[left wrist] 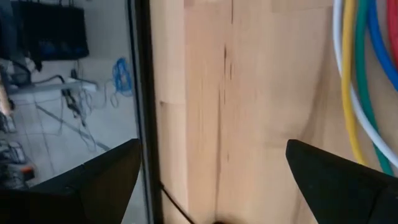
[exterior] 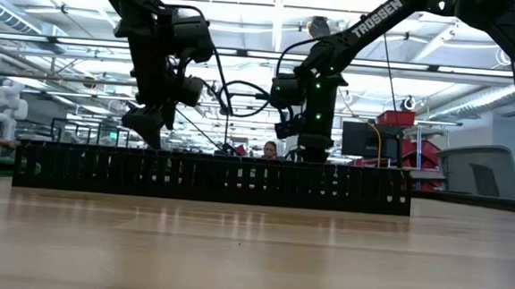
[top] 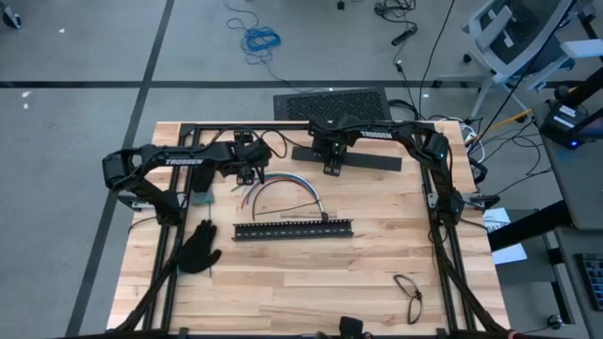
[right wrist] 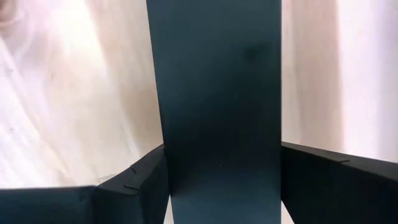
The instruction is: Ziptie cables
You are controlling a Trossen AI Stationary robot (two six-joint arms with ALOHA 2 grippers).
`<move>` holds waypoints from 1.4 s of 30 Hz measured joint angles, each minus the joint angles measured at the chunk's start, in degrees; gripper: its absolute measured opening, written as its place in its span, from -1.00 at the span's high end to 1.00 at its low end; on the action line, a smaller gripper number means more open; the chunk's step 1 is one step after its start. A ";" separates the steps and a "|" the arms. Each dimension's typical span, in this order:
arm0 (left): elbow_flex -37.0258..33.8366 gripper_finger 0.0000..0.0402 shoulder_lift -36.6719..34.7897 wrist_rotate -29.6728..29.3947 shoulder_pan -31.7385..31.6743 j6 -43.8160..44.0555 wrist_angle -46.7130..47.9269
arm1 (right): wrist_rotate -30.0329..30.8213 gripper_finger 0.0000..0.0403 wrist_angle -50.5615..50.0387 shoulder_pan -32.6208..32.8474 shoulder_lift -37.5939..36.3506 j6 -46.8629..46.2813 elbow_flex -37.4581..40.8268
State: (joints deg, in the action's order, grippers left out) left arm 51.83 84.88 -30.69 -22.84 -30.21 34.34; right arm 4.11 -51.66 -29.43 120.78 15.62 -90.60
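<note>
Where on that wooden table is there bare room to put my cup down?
Bare wood lies between the long black slotted bar and the table's near edge, bordered by the black glove and the black eyeglasses. The far side is crowded: both grippers, the curved bundle of coloured wires and a flat black bar.

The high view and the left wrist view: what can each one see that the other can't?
Only the high view shows the black glove, the slotted bar, the eyeglasses and the right claw on a flat black bar. Only the left wrist view shows the left claw open over bare wood. Both show the cables and the table.
</note>
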 joint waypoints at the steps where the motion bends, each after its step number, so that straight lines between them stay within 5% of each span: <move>1: 0.00 -0.97 0.00 0.61 -0.13 0.98 0.33 | -0.86 -0.13 0.10 -0.03 -0.03 -0.01 0.49; 11: 0.00 -0.97 0.00 2.24 -0.08 2.86 0.95 | -3.24 -0.18 1.45 0.49 -0.12 -1.43 3.63; 23: 0.00 -0.97 0.00 2.22 -0.08 2.84 1.15 | -4.44 -0.62 0.28 0.56 -0.60 -2.44 3.77; 42: -0.07 -0.97 -8.96 3.48 -1.90 2.86 0.70 | -8.93 -0.61 8.21 3.90 4.97 -7.45 -7.12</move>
State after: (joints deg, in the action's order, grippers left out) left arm 51.77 75.92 -27.20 -24.73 -27.35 35.04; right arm -4.82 -43.45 -25.52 125.76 8.17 -97.72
